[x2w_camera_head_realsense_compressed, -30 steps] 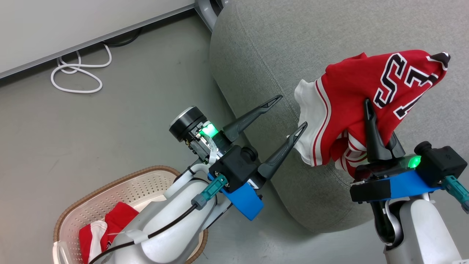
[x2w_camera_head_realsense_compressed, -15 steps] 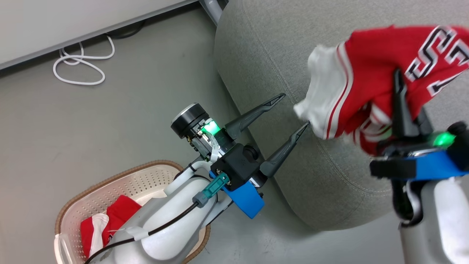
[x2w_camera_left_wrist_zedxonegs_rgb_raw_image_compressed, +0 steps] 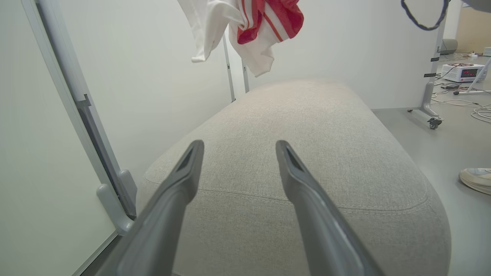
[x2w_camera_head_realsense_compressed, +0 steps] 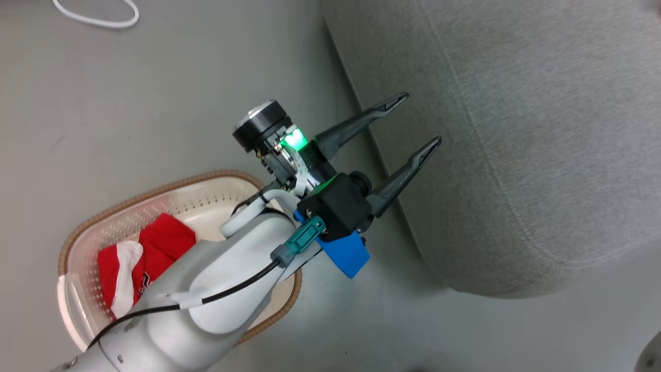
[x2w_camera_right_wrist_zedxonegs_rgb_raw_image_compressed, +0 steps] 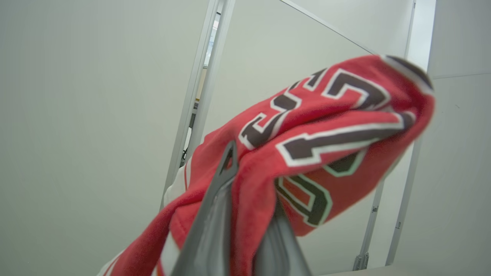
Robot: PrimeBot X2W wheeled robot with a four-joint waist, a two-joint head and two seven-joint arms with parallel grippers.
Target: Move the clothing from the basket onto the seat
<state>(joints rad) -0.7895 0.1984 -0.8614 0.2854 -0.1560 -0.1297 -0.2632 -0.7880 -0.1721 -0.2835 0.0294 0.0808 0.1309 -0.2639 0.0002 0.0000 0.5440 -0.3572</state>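
Note:
In the head view my left gripper (x2w_camera_head_realsense_compressed: 422, 118) is open and holds nothing, its fingertips over the near-left edge of the grey seat (x2w_camera_head_realsense_compressed: 516, 129). Behind its pale forearm, the cream basket (x2w_camera_head_realsense_compressed: 155, 190) stands on the floor with a red and white garment (x2w_camera_head_realsense_compressed: 160, 242) lying inside. The left wrist view looks between the spread fingers of the left gripper (x2w_camera_left_wrist_zedxonegs_rgb_raw_image_compressed: 239, 145) along the seat (x2w_camera_left_wrist_zedxonegs_rgb_raw_image_compressed: 307, 126), where another red and white garment (x2w_camera_left_wrist_zedxonegs_rgb_raw_image_compressed: 264, 23) hangs high above the far end. In the right wrist view my right gripper (x2w_camera_right_wrist_zedxonegs_rgb_raw_image_compressed: 251, 180) is shut on that red numbered garment (x2w_camera_right_wrist_zedxonegs_rgb_raw_image_compressed: 326, 126), draped over its fingers.
A white cable (x2w_camera_head_realsense_compressed: 98, 15) lies on the grey floor at the top left. White panels on metal stands (x2w_camera_left_wrist_zedxonegs_rgb_raw_image_compressed: 115, 191) flank the seat. A person's shoe (x2w_camera_left_wrist_zedxonegs_rgb_raw_image_compressed: 475, 179) and a white device (x2w_camera_left_wrist_zedxonegs_rgb_raw_image_compressed: 462, 72) with cables sit on the floor to its right.
The head camera has tilted and the picture has shifted. My right gripper has lifted the red garment up and to the right, out of the head picture. The left gripper stays open.

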